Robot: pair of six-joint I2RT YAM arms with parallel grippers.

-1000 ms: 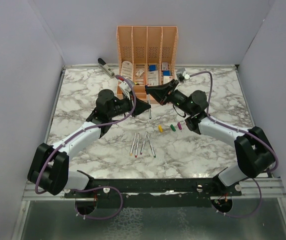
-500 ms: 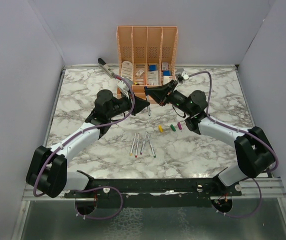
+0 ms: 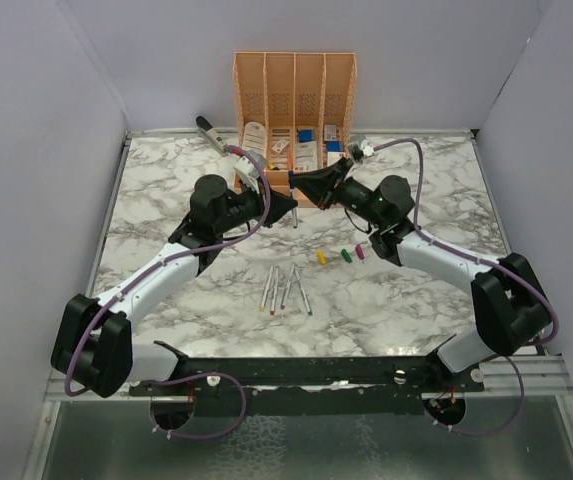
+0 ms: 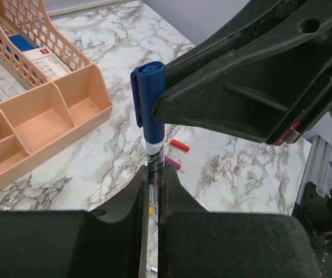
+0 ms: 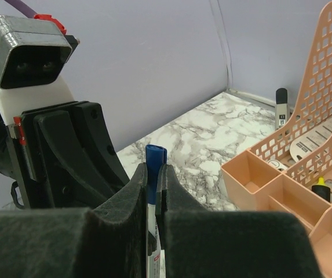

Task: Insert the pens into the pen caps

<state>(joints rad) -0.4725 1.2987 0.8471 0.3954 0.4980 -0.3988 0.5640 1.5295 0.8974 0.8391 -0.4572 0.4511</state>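
Note:
A silver-grey pen (image 4: 154, 152) stands upright between the two grippers above the table's middle. My left gripper (image 4: 154, 171) is shut on its barrel. The blue pen cap (image 4: 149, 92) sits over the pen's upper end, and my right gripper (image 5: 153, 168) is shut on that cap (image 5: 156, 157). In the top view the left gripper (image 3: 288, 210) and right gripper (image 3: 302, 187) meet tip to tip. Several more pens (image 3: 284, 289) lie side by side nearer the bases. Yellow (image 3: 321, 257), green (image 3: 346, 255) and purple (image 3: 360, 253) caps lie to their right. A red cap (image 4: 179, 145) lies on the marble.
A peach desk organiser (image 3: 294, 100) with small items stands at the back centre, close behind the grippers; its low trays (image 4: 50, 110) show in the left wrist view. A stapler (image 3: 211, 133) lies at the back left. Grey walls close in the marble table on both sides.
Both grippers, with the pen and blue cap between them, have shifted slightly back toward the organiser. The pens and caps on the table have not moved.

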